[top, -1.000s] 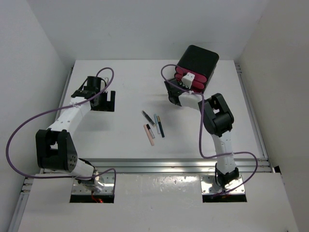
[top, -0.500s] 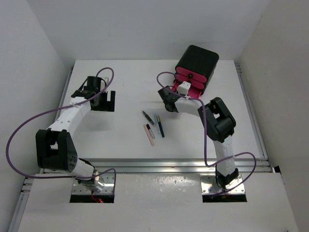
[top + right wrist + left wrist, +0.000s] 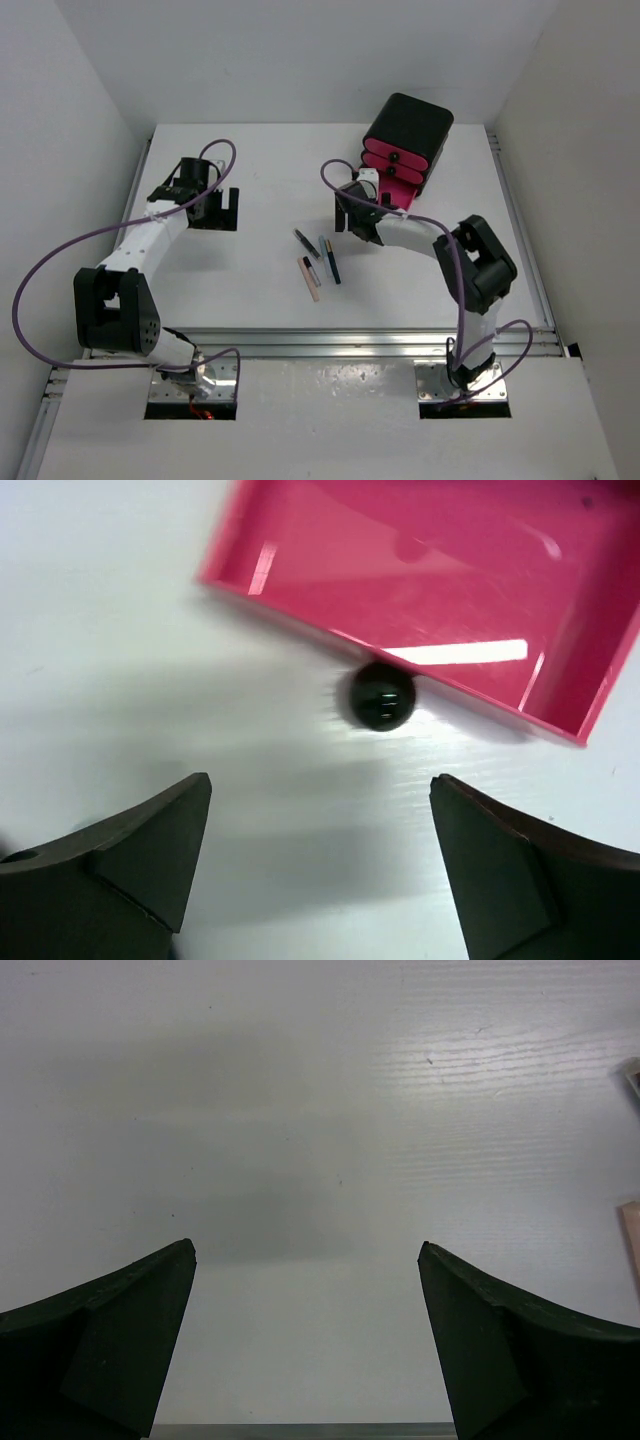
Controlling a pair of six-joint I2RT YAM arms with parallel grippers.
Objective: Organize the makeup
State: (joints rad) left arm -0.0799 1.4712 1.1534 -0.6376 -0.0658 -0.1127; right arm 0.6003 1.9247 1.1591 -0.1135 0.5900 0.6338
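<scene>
Your right gripper hangs with jaws wide apart, gripping nothing, near the knob of the pulled-out pink drawer. Your left gripper is spread too, idle. The pencils lie mid-table, apart from the drawer; take one at a time, across its middle. Count: five pencils, three drawers, one black box.

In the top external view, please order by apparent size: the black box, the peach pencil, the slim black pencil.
1. black box, clearly the largest.
2. peach pencil and slim black pencil: similar length, the peach one perhaps slightly thicker, too close to rank.
</scene>
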